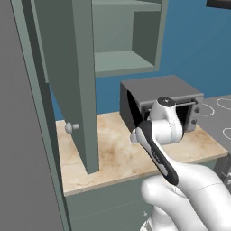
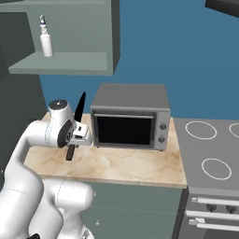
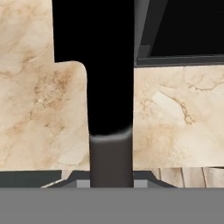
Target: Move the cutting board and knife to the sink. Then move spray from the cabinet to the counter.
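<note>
My gripper point(image 2: 80, 134) is shut on the knife point(image 2: 80, 106) and holds it above the beige marbled counter point(image 2: 116, 165), just left of the oven. The dark blade points up and the black handle point(image 2: 70, 152) hangs below the fingers. In the hand view the knife point(image 3: 109, 87) runs up the middle, over the counter point(image 3: 39, 109). The white spray point(image 2: 45, 39) stands upright on a shelf of the grey-green cabinet point(image 2: 65, 63) above. The cabinet door point(image 1: 67, 81) with its round knob point(image 1: 71, 127) stands open. The cutting board and the sink are out of view.
A grey box-shaped oven point(image 2: 130, 116) with a dark glass front sits on the counter right of the gripper. A stove top point(image 2: 210, 149) with ring burners adjoins the counter on the right. The open door juts out over the counter's left part point(image 1: 113, 153).
</note>
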